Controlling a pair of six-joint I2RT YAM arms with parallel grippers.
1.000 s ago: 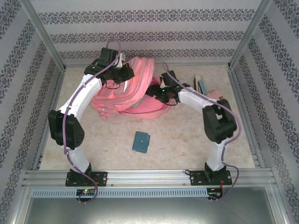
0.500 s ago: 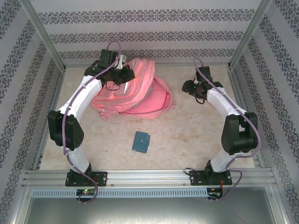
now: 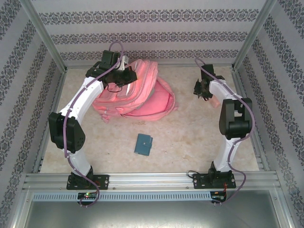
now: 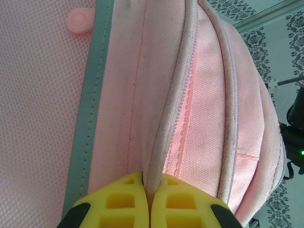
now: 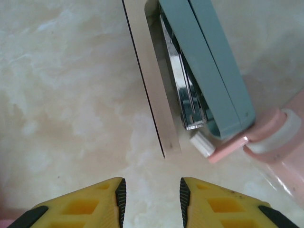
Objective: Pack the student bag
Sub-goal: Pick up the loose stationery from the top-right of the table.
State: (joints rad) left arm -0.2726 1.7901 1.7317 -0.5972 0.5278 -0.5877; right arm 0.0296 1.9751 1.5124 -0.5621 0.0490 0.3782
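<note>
Clenching the student bag (image 4: 213,95) at a seam edge is the left tool (image 4: 148,192); the right tool (image 5: 152,192) hangs released over table (image 5: 71,95).

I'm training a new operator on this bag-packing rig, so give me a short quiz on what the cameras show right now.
1. True or false: the left gripper is clamped on a fold of the pink backpack.
2. The right gripper is: A) open above the table; B) shut on a pencil; C) inside the backpack.
3. Where does the small teal notebook lie?
Key: 1 true; 2 A; 3 on the table, apart from the backpack.
</note>
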